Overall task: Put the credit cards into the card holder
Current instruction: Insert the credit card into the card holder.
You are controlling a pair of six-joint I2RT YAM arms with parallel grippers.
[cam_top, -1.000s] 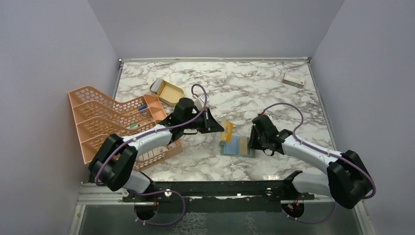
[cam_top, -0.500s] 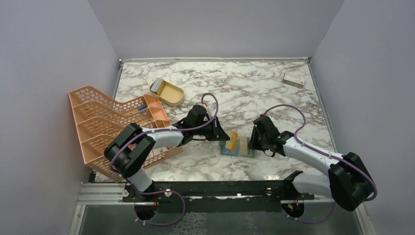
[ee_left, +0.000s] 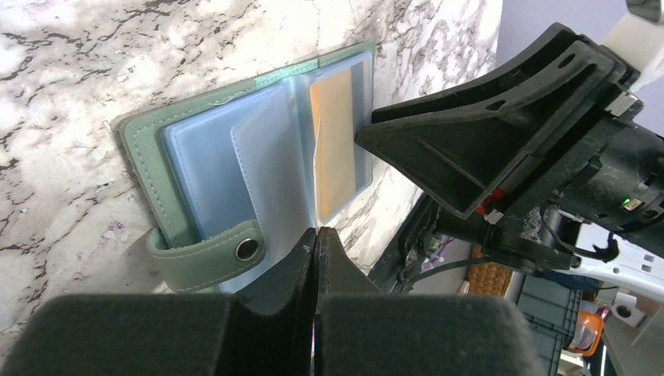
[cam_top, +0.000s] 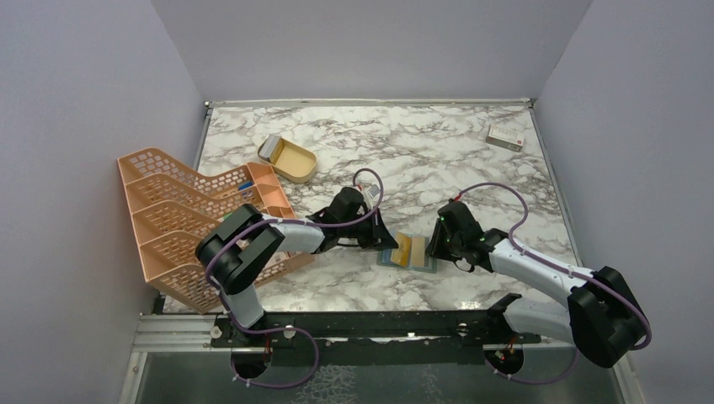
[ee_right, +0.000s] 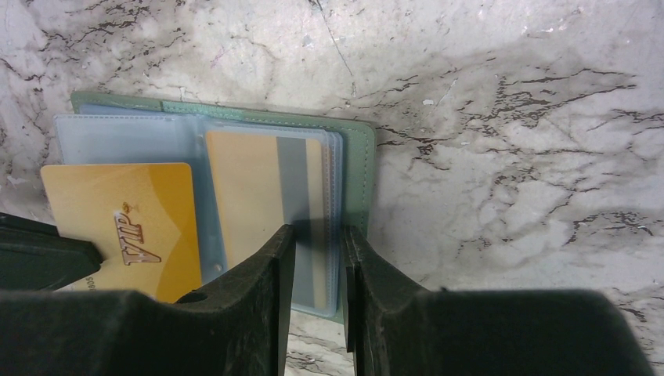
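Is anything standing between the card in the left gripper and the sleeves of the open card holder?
Nothing visible blocks it. The left gripper holds the credit card over an empty page of the card holder. The right gripper rests on the other page, where another card already sits.

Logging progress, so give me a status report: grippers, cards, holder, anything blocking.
Left gripper shut on VIP card over open holder. Right gripper slightly open, tips on holder's right page. Second card sleeved. Nothing blocking.
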